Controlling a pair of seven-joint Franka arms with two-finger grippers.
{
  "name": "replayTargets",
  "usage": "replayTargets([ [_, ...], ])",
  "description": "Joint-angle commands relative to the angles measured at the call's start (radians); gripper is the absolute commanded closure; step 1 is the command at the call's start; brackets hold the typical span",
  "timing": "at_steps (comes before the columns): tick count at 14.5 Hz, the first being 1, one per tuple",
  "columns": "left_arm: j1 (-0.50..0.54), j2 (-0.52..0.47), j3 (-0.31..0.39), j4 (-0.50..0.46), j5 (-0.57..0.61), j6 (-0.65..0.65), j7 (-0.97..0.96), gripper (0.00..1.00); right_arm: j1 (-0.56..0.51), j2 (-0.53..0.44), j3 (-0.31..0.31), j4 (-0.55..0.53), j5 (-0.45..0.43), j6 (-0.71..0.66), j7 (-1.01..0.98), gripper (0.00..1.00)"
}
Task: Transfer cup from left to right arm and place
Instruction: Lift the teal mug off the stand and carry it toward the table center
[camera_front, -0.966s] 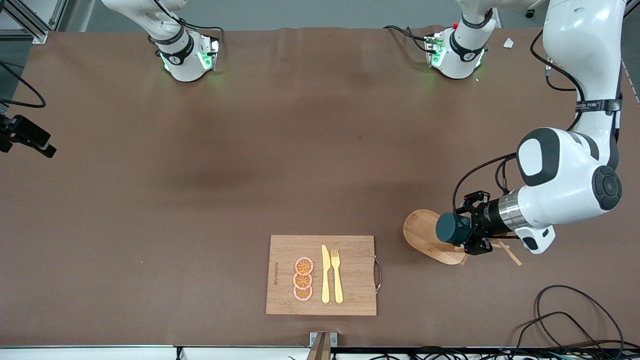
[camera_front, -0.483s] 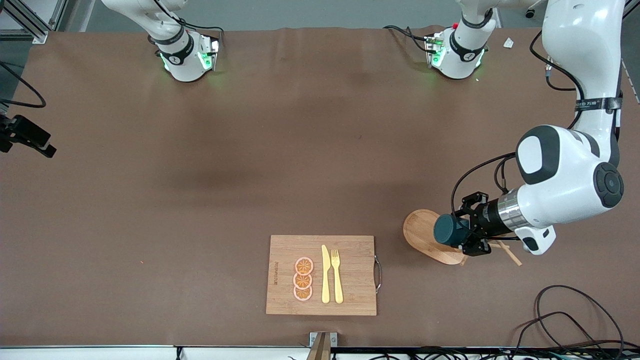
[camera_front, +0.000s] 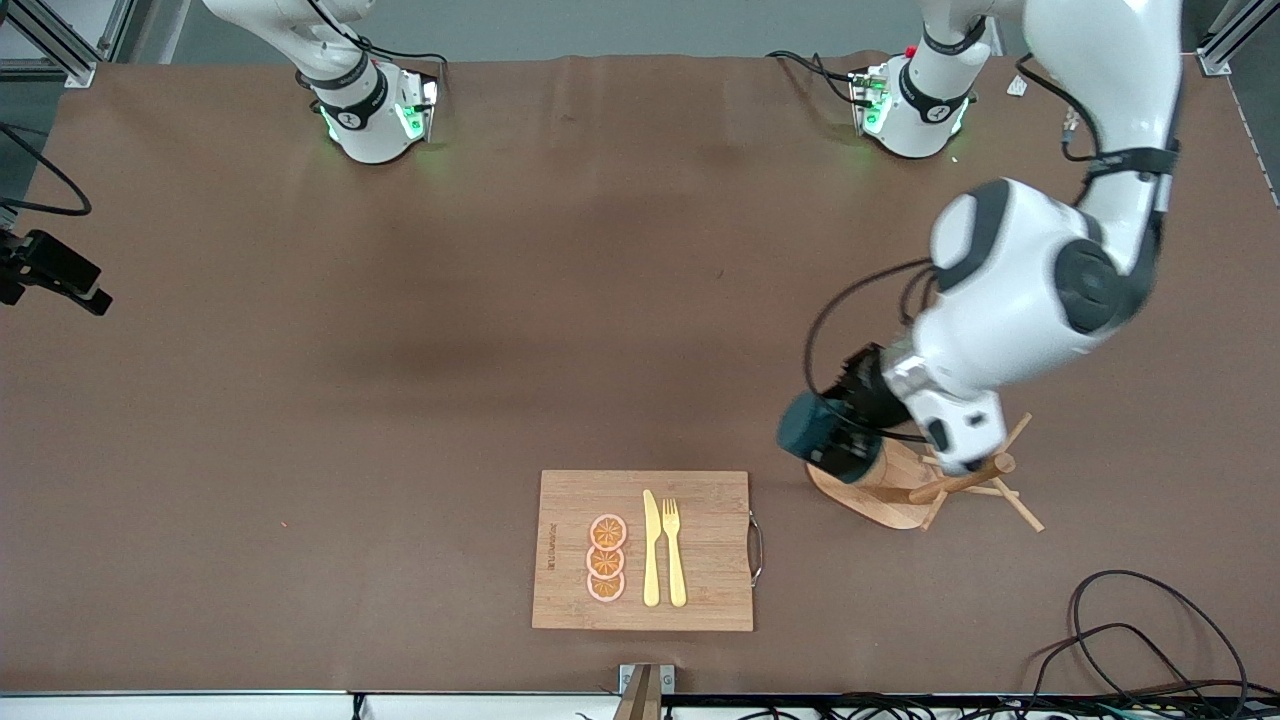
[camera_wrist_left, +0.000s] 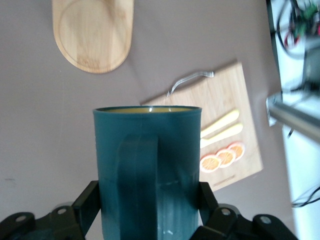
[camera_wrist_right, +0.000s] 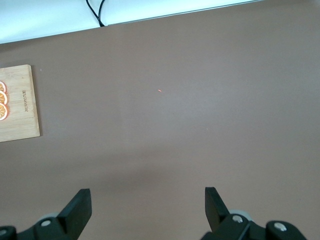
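Observation:
My left gripper (camera_front: 838, 438) is shut on the dark teal cup (camera_front: 808, 430) and holds it in the air, lying sideways, over the edge of the wooden mug stand's oval base (camera_front: 878, 497). In the left wrist view the cup (camera_wrist_left: 147, 170) fills the middle, handle toward the camera, tan inside rim just showing, with the left gripper (camera_wrist_left: 148, 205) clamped on both its sides. My right gripper (camera_wrist_right: 147, 205) is open and empty over bare brown table; it is at the left edge of the front view.
A wooden cutting board (camera_front: 705, 550) with three orange slices (camera_front: 606, 558), a yellow knife (camera_front: 651, 550) and a fork (camera_front: 673, 548) lies near the front edge. The stand's pegs (camera_front: 975, 475) stick out beside its base. Cables (camera_front: 1130, 630) lie at the left arm's front corner.
The left arm has swung toward the table's middle, carrying the cup off the stand's pegs toward the right arm's end. The pegs now show uncovered.

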Motion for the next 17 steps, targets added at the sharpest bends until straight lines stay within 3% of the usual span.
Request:
replayTargets([
  [1, -0.121, 0.008, 0.011, 0.015, 0.170, -0.002, -0.012, 0.43, -0.016, -0.020, 0.013, -0.014, -0.014, -0.005, 0.001, 0.00],
  [7, -0.374, 0.106, 0.021, 0.026, 0.664, 0.004, -0.058, 0.45, -0.019, -0.020, 0.012, -0.014, -0.013, -0.007, 0.001, 0.00],
  [14, -0.581, 0.326, 0.018, 0.018, 1.409, 0.004, -0.519, 0.45, -0.019, -0.020, 0.012, -0.016, -0.013, -0.007, 0.001, 0.00],
  [17, -0.647, 0.428, 0.020, 0.015, 1.617, -0.008, -0.606, 0.46, -0.017, -0.020, 0.006, -0.016, -0.013, -0.005, 0.001, 0.00],
])
